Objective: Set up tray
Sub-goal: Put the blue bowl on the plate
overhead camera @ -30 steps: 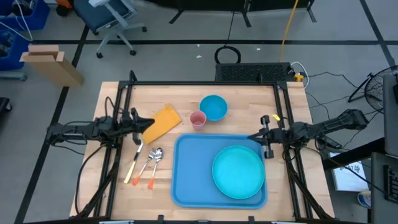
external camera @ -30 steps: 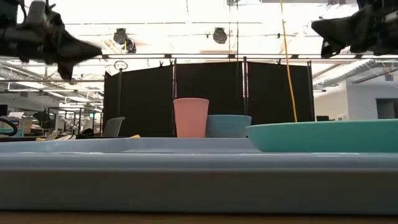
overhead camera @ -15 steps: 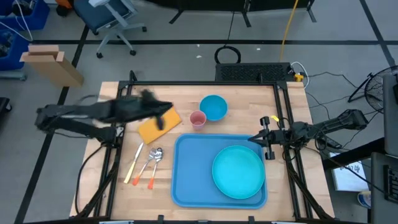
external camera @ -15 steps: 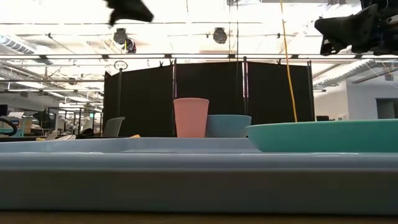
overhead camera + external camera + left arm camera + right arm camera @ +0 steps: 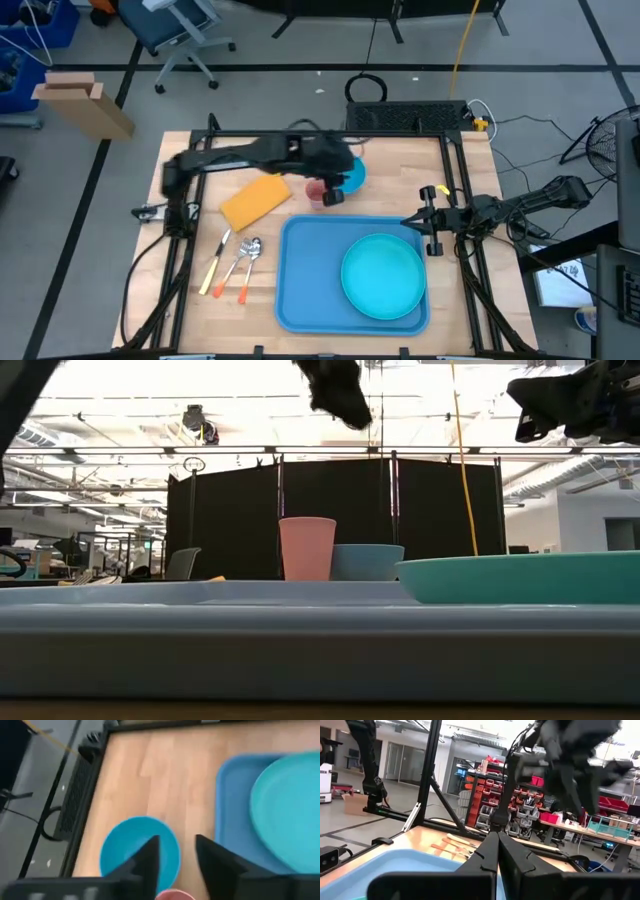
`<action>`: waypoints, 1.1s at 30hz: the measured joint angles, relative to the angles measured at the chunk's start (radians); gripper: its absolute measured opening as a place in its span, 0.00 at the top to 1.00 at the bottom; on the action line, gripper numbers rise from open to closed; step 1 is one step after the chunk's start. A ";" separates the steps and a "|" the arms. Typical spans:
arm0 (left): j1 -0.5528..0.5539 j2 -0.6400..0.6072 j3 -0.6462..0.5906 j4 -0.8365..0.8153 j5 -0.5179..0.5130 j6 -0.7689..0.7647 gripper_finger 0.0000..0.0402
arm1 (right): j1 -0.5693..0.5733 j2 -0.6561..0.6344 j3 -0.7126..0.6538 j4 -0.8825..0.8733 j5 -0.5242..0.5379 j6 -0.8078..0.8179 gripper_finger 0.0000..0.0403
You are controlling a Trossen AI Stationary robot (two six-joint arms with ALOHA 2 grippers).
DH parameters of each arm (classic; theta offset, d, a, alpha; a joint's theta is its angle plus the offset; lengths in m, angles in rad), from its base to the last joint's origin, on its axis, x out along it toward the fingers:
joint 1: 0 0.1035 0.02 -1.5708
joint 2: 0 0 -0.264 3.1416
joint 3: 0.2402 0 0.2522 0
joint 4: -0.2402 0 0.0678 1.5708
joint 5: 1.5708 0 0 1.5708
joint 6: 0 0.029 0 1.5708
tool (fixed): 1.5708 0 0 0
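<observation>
— While the left gripper (image 5: 335, 188) hangs above the pink cup (image 5: 318, 192), where is the tray (image 5: 305, 270)?

— It lies just beside the cup, on the near side, with the turquoise plate (image 5: 383, 275) on its right half. Its long side runs left to right.

— How are the fingers?

— The left fingers (image 5: 150, 855) stand partly apart, holding nothing. The right gripper (image 5: 428, 230) is closed and empty, at the tray's far right corner.

— Which arm is nearer the cup?

— I think the left; the cup must go toward the tray.
</observation>
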 joint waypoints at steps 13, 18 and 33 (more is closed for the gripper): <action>0.051 0.253 0.044 0.011 0.041 0.080 0.05 | 0.000 0.000 -0.001 0.007 0.001 0.015 1.00; 0.052 0.304 0.045 0.047 0.045 0.084 0.06 | 0.000 0.000 -0.001 -0.002 0.001 0.014 1.00; 0.083 0.361 0.045 0.066 0.033 -0.034 0.16 | 0.000 0.000 -0.001 -0.005 0.002 0.002 1.00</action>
